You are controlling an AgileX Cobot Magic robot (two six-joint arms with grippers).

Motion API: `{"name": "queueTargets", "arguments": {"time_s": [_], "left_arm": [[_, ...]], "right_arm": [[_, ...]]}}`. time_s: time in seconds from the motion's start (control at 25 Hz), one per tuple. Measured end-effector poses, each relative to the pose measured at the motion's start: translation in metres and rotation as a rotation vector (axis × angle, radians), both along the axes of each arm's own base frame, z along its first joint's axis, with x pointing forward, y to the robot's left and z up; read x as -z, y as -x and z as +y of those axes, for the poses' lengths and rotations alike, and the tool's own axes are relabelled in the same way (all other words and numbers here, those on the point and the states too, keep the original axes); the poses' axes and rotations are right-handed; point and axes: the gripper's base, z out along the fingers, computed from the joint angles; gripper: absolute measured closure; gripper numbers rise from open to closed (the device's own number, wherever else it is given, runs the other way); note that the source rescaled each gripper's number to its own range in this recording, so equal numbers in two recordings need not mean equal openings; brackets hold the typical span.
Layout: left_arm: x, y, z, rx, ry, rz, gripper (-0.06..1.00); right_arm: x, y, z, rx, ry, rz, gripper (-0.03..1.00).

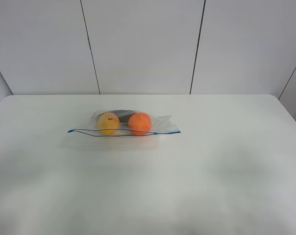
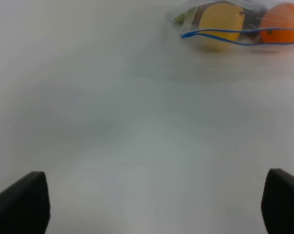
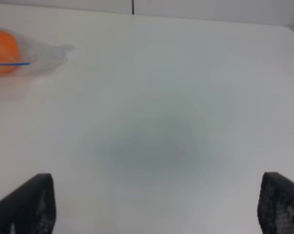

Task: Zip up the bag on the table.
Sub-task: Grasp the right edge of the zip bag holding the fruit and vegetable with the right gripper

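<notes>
The clear plastic bag (image 1: 160,123) lies on the white table (image 1: 148,186), a little left of centre. It holds a yellow-orange fruit (image 1: 109,122), an orange fruit (image 1: 139,123) and something dark behind them. Its blue zipper strip (image 1: 123,133) runs along the near edge and bows apart at the left half. The bag also shows in the left wrist view (image 2: 186,14) and the right wrist view (image 3: 49,52). My left gripper (image 2: 156,204) is open and empty, well short of the bag. My right gripper (image 3: 156,204) is open and empty, off to the bag's right. Neither arm shows in the exterior high view.
A grey panelled wall (image 1: 148,44) stands behind the table's far edge. The table's rounded far right corner (image 3: 290,30) shows in the right wrist view.
</notes>
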Motion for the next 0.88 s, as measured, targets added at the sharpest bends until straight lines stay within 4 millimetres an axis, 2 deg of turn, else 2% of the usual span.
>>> {"name": "queueTargets", "arguments": {"time_s": [0.4, 0.52, 0.68, 0.8, 0.88], "left_arm": [[0.000, 0.000, 0.000, 0.000, 0.000, 0.000, -0.06], [0.000, 0.000, 0.000, 0.000, 0.000, 0.000, -0.06], [0.000, 0.000, 0.000, 0.000, 0.000, 0.000, -0.06], [0.000, 0.000, 0.000, 0.000, 0.000, 0.000, -0.06], [0.000, 0.000, 0.000, 0.000, 0.000, 0.000, -0.06]], "right_arm": [[-0.001, 0.000, 0.000, 0.000, 0.006, -0.002, -0.02], [-0.018, -0.008, 0.000, 0.000, 0.006, 0.007, -0.02], [-0.053, -0.047, 0.002, -0.007, -0.004, 0.128, -0.02], [-0.073, -0.092, 0.006, -0.024, -0.042, 0.238, -0.02], [-0.078, -0.130, 0.010, -0.037, -0.080, 0.333, -0.02]]}}
